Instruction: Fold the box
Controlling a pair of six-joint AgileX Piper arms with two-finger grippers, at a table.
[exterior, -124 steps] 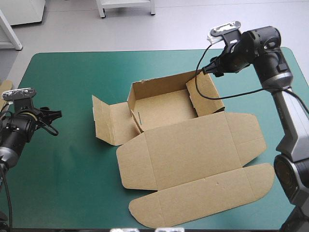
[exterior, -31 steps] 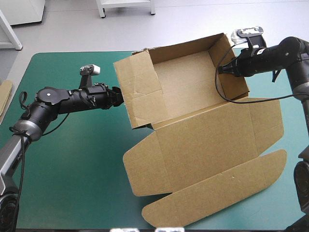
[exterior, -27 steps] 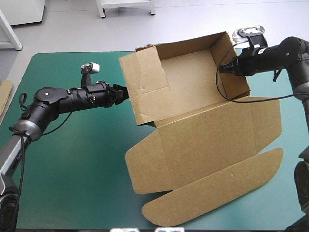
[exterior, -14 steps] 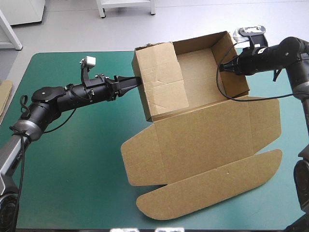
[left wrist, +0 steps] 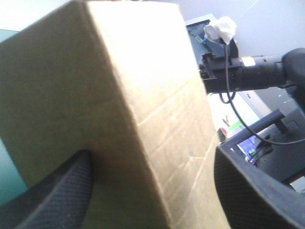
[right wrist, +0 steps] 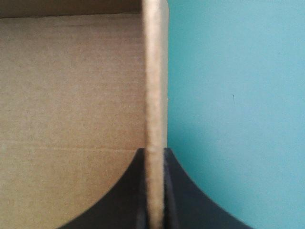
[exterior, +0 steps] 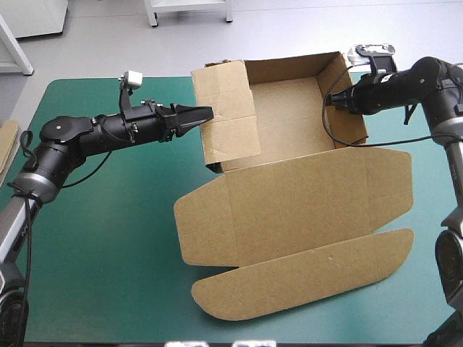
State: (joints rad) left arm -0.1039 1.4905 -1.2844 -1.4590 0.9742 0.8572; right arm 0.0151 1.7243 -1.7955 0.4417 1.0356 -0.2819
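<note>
Box [exterior: 289,195], right gripper [exterior: 331,102] clamped on its wall, contact indistinct from above, left gripper [exterior: 205,113] spread around flap

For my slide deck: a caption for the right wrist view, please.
Right pincer shut on the brown box's raised wall, teal-green cover beside.

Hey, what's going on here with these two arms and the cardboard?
Two robot arms are folding a brown box from a cut sheet. The right gripper is shut on its right wall and seems to hold that end up off the teal-green table, while the lid spreads toward the near edge. The left gripper is open, its black fingers either side of the left flap, which bends inward.
</note>
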